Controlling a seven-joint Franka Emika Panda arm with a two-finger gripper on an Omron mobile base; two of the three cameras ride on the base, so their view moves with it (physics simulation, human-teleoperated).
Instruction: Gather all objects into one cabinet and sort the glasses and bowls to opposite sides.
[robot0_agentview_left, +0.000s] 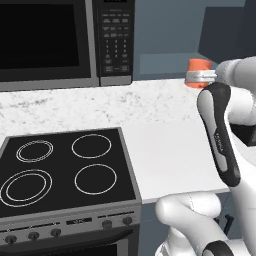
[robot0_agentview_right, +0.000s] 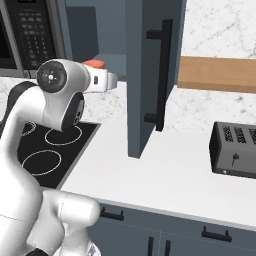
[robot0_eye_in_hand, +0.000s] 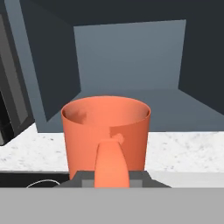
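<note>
Nearest, at the counter front, seen from the right base view: lower cabinet doors (robot0_agentview_right: 165, 235) with short black handles. Just behind, on the left: black stove (robot0_agentview_left: 65, 170) with four ringed burners and a row of knobs along its front edge. Beside the stove, to its right: pale counter (robot0_agentview_left: 170, 155), running back into speckled marble. Farther right on the same counter: dark toaster (robot0_agentview_right: 235, 150), well apart from the arm.

Higher up and farther in: gripper (robot0_eye_in_hand: 111, 179), held out level over the back of the counter. Fingers drawn in on the handle of an orange cup (robot0_eye_in_hand: 105, 127), handle turned toward the hand and standing between the finger tips. Cup upright, mouth up, lifted off the counter, touching nothing but the fingers. Same cup (robot0_agentview_left: 198, 66) at the end of the gripper (robot0_agentview_left: 202, 77) in the left base view, and its rim (robot0_agentview_right: 95, 63) poking above the gripper (robot0_agentview_right: 107, 80) in the right base view.

Directly beyond the cup: slate-blue cabinet (robot0_eye_in_hand: 131, 57), open, its floor and back wall facing the hand. Cup just before the mouth, near the left side; cannot tell whether already past the edge. Door (robot0_agentview_right: 150, 75) swung out to the right, long black bar handle (robot0_agentview_right: 162, 75) vertical on it.

Farthest back: microwave (robot0_agentview_left: 50, 40) left of the cabinet, wooden shelf (robot0_agentview_right: 215, 74) on the marble wall to the right.
</note>
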